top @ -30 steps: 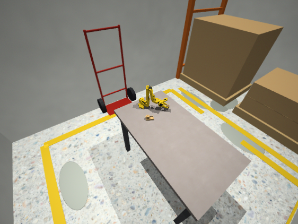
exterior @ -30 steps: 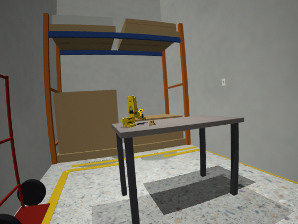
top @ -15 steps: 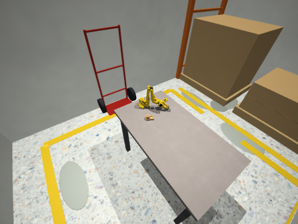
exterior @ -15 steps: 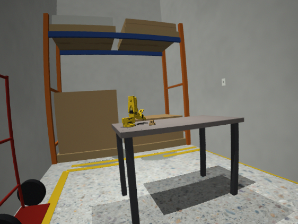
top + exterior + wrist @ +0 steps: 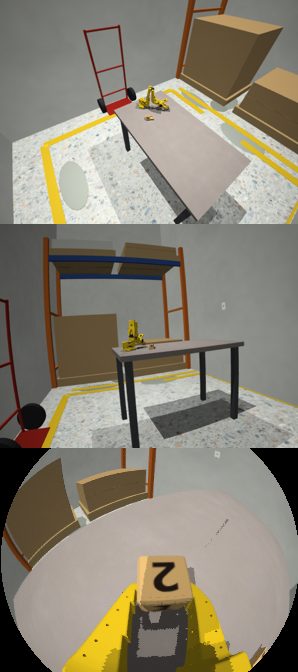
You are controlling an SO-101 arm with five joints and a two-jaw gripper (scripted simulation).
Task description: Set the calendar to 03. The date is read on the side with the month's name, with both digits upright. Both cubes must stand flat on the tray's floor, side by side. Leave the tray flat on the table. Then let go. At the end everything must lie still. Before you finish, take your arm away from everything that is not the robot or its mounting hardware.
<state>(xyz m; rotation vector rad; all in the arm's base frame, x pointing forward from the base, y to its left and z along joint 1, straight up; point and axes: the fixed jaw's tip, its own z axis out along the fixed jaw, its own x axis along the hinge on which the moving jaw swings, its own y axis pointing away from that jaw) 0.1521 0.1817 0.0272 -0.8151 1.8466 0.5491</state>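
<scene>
Gripper (image 5: 161, 608) closed on a wooden cube (image 5: 164, 583), jaws narrow, pinching it from below in the wrist view. Cube face toward the wrist camera shows a dark digit 2, printed upside down as seen from there. Cube is down at the table (image 5: 185, 148) top; grey table top is visible beyond it.

Top view: yellow arm (image 5: 152, 100) sits at the far end of the table, folded low, gripper end reaching right of its base. Held cube too small to make out in that view. Tray (image 5: 149, 117) lies on the table just near of the arm, apart from the gripper, with what looks like one cube in it; its digits cannot be read at this size. Exterior view: the tray (image 5: 151, 346) rests flat on the table top, right of the arm's base.

Surroundings: red hand truck (image 5: 108, 71) stands on the floor at the table's far left. Orange rack (image 5: 116, 311) with blue beams behind the table, cardboard boxes (image 5: 147, 258) on its upper shelf. Large cardboard boxes (image 5: 225, 56) on the floor to the far right. Yellow floor tape (image 5: 53, 183) runs round the table.
</scene>
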